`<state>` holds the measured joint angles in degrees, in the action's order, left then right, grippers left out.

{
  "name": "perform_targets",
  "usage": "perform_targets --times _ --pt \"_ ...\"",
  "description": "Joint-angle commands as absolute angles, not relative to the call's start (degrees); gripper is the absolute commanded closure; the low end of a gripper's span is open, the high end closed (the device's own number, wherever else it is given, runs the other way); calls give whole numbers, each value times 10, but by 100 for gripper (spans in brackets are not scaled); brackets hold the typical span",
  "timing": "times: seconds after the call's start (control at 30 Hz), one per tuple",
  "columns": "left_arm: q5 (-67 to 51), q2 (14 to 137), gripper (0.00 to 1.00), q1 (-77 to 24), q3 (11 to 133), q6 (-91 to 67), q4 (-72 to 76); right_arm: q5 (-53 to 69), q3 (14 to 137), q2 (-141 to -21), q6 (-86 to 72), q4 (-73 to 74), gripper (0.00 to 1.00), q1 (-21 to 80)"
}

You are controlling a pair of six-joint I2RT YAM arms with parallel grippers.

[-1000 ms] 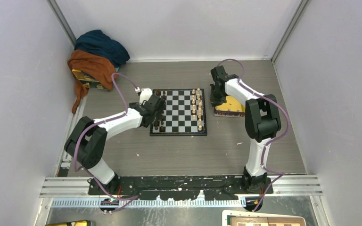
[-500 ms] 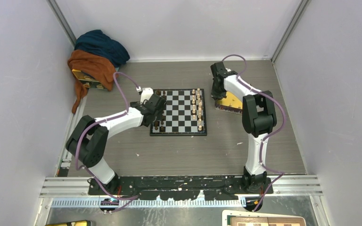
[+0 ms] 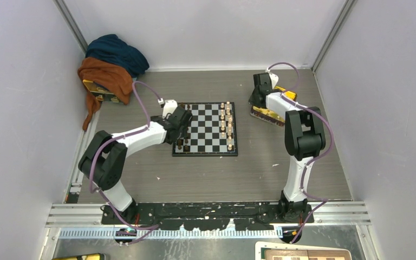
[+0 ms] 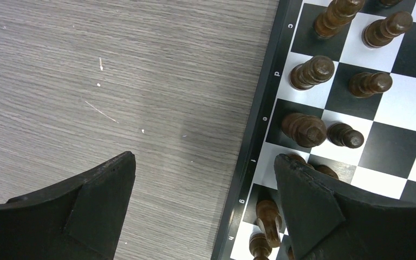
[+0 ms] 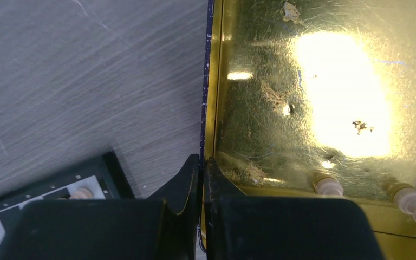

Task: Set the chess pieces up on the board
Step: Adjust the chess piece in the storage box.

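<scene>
The board [image 3: 206,130] lies mid-table. Light-tan chess pieces [image 3: 226,122] stand in its two right columns, and dark pieces [image 4: 309,73] stand along its left side. No dark piece lies toppled there. My left gripper [image 4: 203,162] hangs open over the board's left border [image 4: 260,141] with nothing between its fingers. My right gripper [image 5: 201,162] is shut on the side rim of the shiny yellow tray [image 5: 303,81], which sits tilted right of the board [image 3: 271,112]. Two light pieces [image 5: 327,184] rest against the tray's near wall.
A heap of blue and orange cloth [image 3: 111,65] covers a yellow box [image 3: 95,89] in the back left corner. Grey walls close in the table on three sides. The right arm's cable [image 3: 281,67] loops above the tray.
The right gripper has swung back and to the right, gripping the tray's rim; the tray has shifted and tipped with it. The left arm has barely moved.
</scene>
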<state>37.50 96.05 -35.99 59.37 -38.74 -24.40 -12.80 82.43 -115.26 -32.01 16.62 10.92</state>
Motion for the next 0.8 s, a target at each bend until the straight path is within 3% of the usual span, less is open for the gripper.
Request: perform_targets --times 0.0,0.5,0.77 --pt "396 965 0 -358 620 -391 -240 -128 801 -1084 -317 -18 99 113" --pt "395 973 0 -358 630 -384 -243 -157 707 -1017 -242 -143 99 141" --pt "393 971 0 -358 627 -381 -240 -237 789 -1050 -255 -18 99 145"
